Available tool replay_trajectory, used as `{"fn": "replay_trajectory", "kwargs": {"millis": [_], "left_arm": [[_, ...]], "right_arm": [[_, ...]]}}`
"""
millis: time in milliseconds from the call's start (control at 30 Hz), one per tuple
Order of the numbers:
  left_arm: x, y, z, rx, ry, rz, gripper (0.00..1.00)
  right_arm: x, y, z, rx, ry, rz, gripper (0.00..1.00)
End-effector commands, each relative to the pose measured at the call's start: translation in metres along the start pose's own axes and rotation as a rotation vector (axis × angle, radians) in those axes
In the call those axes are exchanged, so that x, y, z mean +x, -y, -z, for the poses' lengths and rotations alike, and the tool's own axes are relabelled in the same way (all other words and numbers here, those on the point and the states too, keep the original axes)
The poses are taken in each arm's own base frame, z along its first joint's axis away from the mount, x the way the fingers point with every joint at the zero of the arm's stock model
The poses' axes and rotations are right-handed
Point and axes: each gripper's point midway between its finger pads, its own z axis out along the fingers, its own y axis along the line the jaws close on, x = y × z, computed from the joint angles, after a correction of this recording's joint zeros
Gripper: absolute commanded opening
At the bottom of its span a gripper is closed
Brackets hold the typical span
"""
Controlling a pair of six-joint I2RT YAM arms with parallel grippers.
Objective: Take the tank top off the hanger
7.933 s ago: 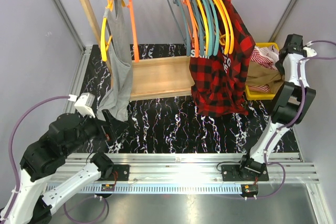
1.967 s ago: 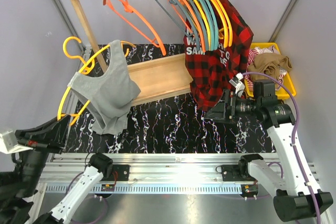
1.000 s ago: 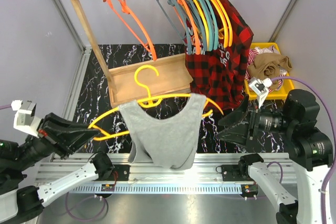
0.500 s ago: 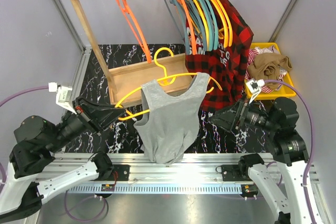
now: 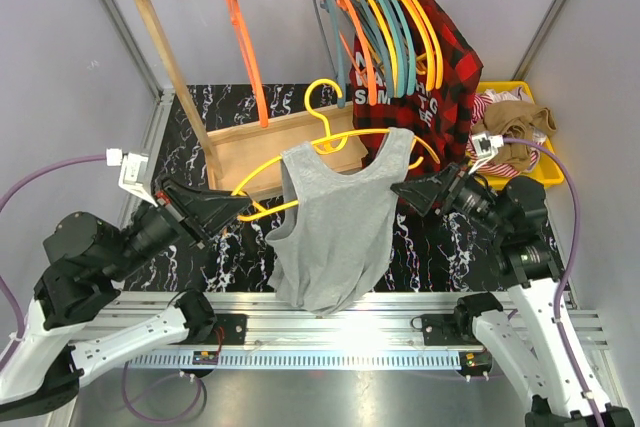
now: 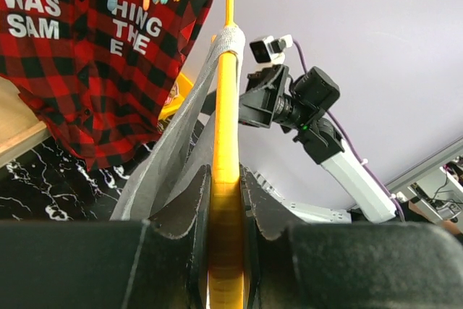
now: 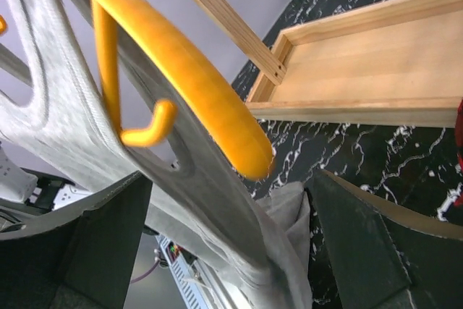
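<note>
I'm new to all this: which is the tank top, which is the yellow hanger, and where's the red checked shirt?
tank top (image 5: 335, 232): overhead view, middle of its grey front.
yellow hanger (image 6: 226, 179): left wrist view, lower stretch of its bar.
red checked shirt (image 5: 445, 62): overhead view, upper part hanging under the rail.

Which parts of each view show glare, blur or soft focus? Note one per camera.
Top external: bright glare on the metal rail at the near edge. Left wrist: the left gripper is dark and soft near the lens, the plaid shirt lettering sharp. Right wrist: the yellow hanger and tank top are close and blurred; the wooden tray is crisper.
</note>
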Motion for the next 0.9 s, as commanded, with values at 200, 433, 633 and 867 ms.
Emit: {"fn": "replay_trajectory", "kwargs": {"millis": [200,433,633,867], "left_arm": [[-0.019,0.019,-0.009,0.088,0.09,0.041,0.0],[-0.027,0.01,0.002,0.045,0.137,0.024,0.0],[-0.041,-0.006,0.033,-0.053,0.191,-0.013,0.0],[-0.037,-0.013,0.046,-0.101,0.152,-0.027,0.0]], "right_arm": [[-0.009,-0.05,-0.019,-0.252,-0.033,0.017,0.75],[0.024,-0.053,-0.02,-0.231,-0.176,-0.056,0.0],[0.032,-0.02,0.006,0.058,-0.159,-0.083,0.0],[0.022,-0.014,0.019,0.163,-0.104,-0.11,0.32]]}}
